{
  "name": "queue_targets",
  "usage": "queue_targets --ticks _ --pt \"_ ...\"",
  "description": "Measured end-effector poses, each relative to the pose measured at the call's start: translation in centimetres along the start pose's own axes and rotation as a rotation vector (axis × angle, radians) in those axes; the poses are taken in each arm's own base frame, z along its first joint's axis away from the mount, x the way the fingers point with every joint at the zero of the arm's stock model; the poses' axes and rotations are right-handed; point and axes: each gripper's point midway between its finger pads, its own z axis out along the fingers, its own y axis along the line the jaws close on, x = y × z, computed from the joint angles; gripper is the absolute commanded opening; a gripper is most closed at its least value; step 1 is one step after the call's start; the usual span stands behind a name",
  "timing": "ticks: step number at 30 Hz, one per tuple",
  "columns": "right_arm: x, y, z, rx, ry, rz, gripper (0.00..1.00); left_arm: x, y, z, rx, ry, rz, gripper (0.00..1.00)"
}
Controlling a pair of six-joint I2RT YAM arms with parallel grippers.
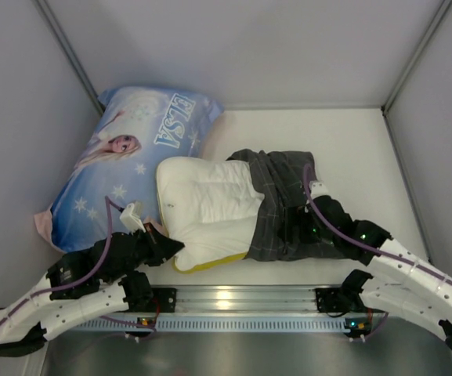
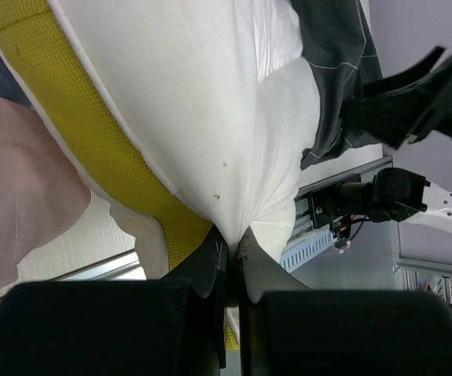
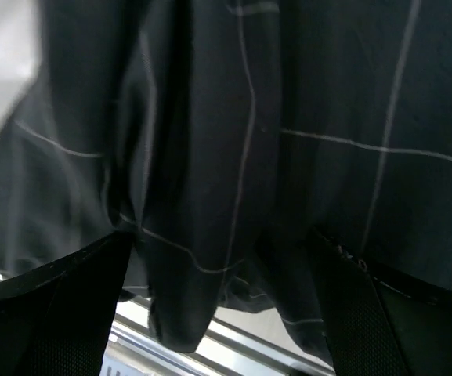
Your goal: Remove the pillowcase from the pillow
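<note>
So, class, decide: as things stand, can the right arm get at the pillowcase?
Likely yes: the right gripper is right at the pillowcase, jaws open around a fold of it, nothing in the way.

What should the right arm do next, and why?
Probably close the right gripper on the pillowcase fold hanging between its open jaws. The left gripper pinches the pillow at its corner, and the case covers only the pillow's right half, so a pull could follow.
</note>
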Motion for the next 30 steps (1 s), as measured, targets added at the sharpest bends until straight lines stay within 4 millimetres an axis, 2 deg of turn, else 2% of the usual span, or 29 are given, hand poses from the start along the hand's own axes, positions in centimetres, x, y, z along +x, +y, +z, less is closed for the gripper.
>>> queue_targets --ticks 2,4,7,15,17,20,21,23,24,27,30 --pt "3.0 -1.0 1.2 0.023 0.079 0.013 0.84 0.0 0.0 0.0 0.001 0.000 0.000 0.00" --pt "4.3 -1.2 1.7 0.017 0.114 0.024 0.77 0.0 0.0 0.0 0.001 0.003 0.000 0.00" --pt "4.3 -0.1 2.1 -0.028 0.114 0.035 0.71 0.1 0.0 0.0 0.001 0.003 0.000 0.00" --pt "4.3 4.5 2.3 -0.202 0.116 -0.012 0.69 0.1 0.0 0.0 0.001 0.003 -0.004 0.00" --pt "4.7 4.9 2.6 -0.208 0.128 -0.022 0.65 0.1 0.0 0.0 0.001 0.003 -0.004 0.00" --pt "5.3 4.7 3.4 -0.181 0.149 -0.027 0.47 0.1 0.0 0.0 0.000 0.004 -0.004 0.00" --pt "5.4 4.6 3.7 -0.166 0.152 -0.025 0.32 0.1 0.0 0.0 0.000 0.004 -0.004 0.00" --pt "5.6 4.2 4.2 -0.141 0.149 -0.018 0.16 0.1 0.0 0.0 0.000 0.004 -0.003 0.00" --pt "5.7 3.9 4.5 -0.127 0.146 -0.008 0.02 0.1 0.0 0.0 0.000 0.004 -0.003 0.00" --pt "6.1 2.9 5.0 -0.075 0.133 0.019 0.00 0.0 -0.1 -0.2 0.005 0.003 -0.003 0.00" --pt "5.5 2.4 5.1 -0.034 0.096 0.053 0.00 -0.6 -0.7 -1.0 0.035 -0.009 -0.008 0.00"
